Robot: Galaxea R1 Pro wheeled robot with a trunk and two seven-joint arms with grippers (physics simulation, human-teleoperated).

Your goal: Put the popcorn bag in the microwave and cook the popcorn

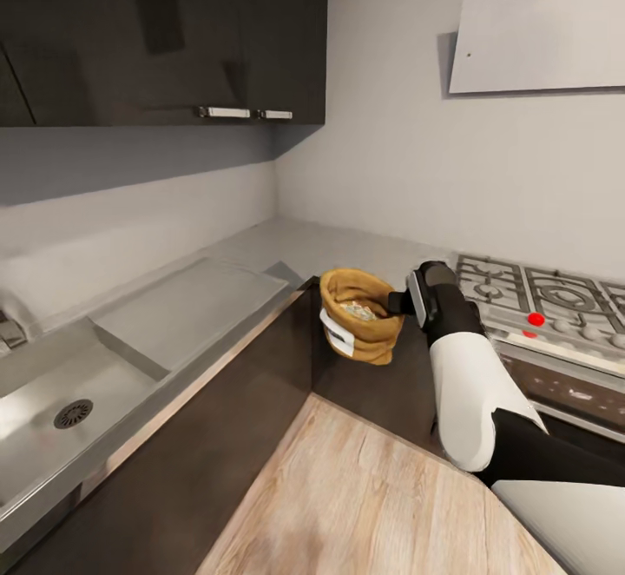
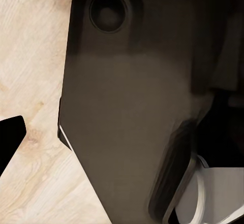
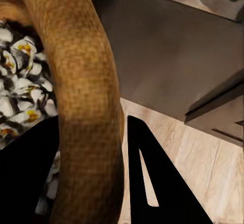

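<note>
R gripper (image 3: 91,173) clamps bag (image 1: 358,314) rim, one finger inside, one outside; bag hangs off counter (image 1: 286,249) edge, above floor, mouth up. L gripper: state can't tell.

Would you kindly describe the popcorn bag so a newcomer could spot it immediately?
Find the steel gas hob; just to its left the right gripper holds the popcorn bag off the counter corner. It is mustard-yellow, with a rolled rim and white label.
</note>
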